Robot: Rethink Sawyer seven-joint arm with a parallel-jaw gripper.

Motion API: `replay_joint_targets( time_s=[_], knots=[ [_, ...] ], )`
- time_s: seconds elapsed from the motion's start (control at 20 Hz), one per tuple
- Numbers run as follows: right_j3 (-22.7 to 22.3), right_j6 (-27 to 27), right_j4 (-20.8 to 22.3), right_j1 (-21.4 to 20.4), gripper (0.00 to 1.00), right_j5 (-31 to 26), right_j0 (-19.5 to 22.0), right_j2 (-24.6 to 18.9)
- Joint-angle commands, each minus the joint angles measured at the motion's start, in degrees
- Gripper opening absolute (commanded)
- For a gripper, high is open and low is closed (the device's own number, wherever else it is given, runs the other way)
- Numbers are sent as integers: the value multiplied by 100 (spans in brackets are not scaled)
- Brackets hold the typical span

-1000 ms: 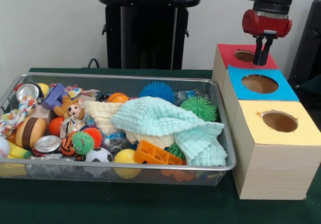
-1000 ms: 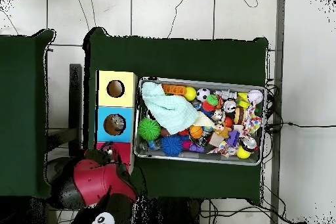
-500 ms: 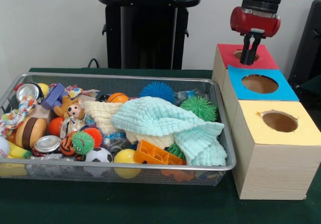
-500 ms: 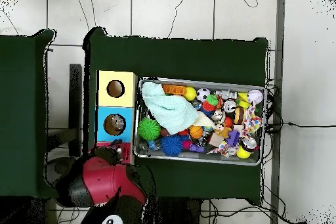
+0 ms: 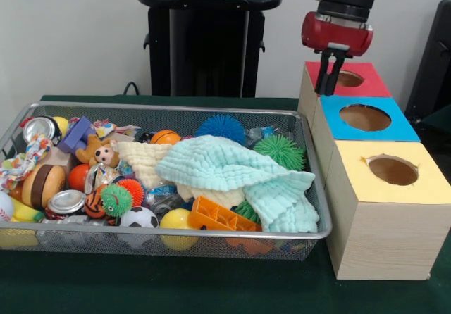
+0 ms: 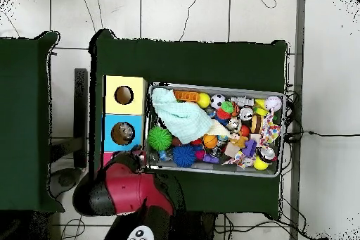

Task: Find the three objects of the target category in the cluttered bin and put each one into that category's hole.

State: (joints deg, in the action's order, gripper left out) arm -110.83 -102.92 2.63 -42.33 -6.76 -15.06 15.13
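Moved: the gripper (image 5: 329, 82) has shifted off the red box's hole (image 5: 348, 79) toward the wire bin (image 5: 313, 187), now at the red box (image 5: 366, 83) edge.
Gripper: fingers close together, pointing down, nothing held.
Bin: lower and off to the side of the gripper, long axis across the worktop (image 5: 141, 286).
Boxes: red, blue (image 5: 402, 125), yellow (image 5: 430, 180) in a row, holes facing up.

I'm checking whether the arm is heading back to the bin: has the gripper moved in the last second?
Yes. In the front view the gripper has shifted left, from over the hole of the red-topped wooden box to that box's left edge.
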Motion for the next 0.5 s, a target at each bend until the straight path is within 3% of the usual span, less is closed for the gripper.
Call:
replay_joint_targets(
  time_s=[0.05, 0.5],
  knots=[
    [-594, -1517, -162, 295, 0, 1122, 679, -566],
    [-792, -1590, -28, 913, 0, 2104, 1554, -1107]
  ],
)
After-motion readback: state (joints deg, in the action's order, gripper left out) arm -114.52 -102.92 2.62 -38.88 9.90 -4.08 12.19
